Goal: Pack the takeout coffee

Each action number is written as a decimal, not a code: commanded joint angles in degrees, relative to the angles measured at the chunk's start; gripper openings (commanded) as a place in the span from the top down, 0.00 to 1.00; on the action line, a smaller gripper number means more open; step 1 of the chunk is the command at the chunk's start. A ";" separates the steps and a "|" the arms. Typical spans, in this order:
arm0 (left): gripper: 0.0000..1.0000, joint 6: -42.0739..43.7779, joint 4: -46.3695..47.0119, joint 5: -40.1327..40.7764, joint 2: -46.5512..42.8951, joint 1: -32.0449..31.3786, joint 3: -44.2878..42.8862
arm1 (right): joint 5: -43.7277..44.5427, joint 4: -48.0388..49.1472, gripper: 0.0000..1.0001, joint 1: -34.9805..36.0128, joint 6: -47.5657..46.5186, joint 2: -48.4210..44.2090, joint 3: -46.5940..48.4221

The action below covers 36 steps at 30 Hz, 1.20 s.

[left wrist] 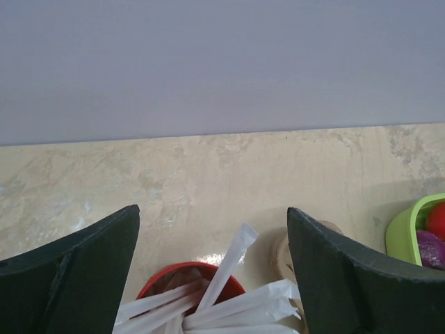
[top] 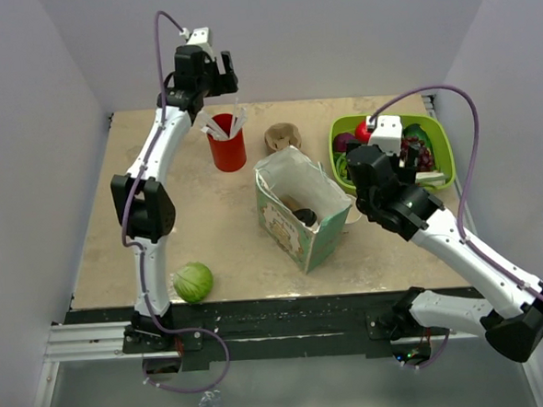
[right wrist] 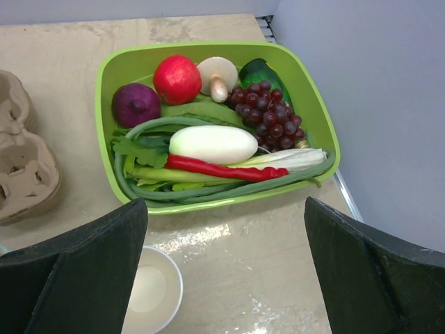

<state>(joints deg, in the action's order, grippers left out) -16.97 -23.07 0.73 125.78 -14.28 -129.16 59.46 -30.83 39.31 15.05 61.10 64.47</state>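
The takeout coffee shows only as a dark round lid (top: 305,216) inside the open green and white paper bag (top: 312,238) in the top view. Its white cup is hidden by the bag's walls. My left gripper (top: 214,78) is open and empty, high above the red cup with white straws (top: 227,147). In the left wrist view the straws (left wrist: 229,278) stand between its open fingers (left wrist: 83,264). My right gripper (right wrist: 226,203) is open and empty over the table, just in front of the green tray (right wrist: 111,69). A lidless white paper cup (right wrist: 149,292) stands under its left finger.
The green tray (top: 443,142) holds vegetables and grapes at the back right. A brown cardboard cup carrier (top: 283,136) lies behind the bag, also in the right wrist view (right wrist: 24,167). A green cabbage (top: 193,282) sits at the front left. Walls enclose the table.
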 commanded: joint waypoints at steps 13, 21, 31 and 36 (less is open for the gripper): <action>0.23 0.97 11.47 -7.85 4.22 -0.22 2.95 | 4.08 0.67 0.04 -0.28 -4.41 4.99 3.47; 0.34 3.17 11.47 -8.81 4.48 -0.31 4.88 | 3.82 0.51 0.03 -0.29 -5.91 6.14 3.38; 0.71 3.17 10.68 -11.10 4.57 -0.31 5.15 | 3.91 -0.72 0.03 -0.20 -4.94 4.73 3.30; 1.00 3.00 12.70 -10.23 2.11 -0.31 7.08 | 4.08 -1.78 0.04 -0.20 -4.06 4.03 3.21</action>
<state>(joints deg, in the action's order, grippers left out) -14.33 -13.78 -9.26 130.58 -14.41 -123.35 60.97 -32.36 39.29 9.67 67.24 66.30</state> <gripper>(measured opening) 0.095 0.967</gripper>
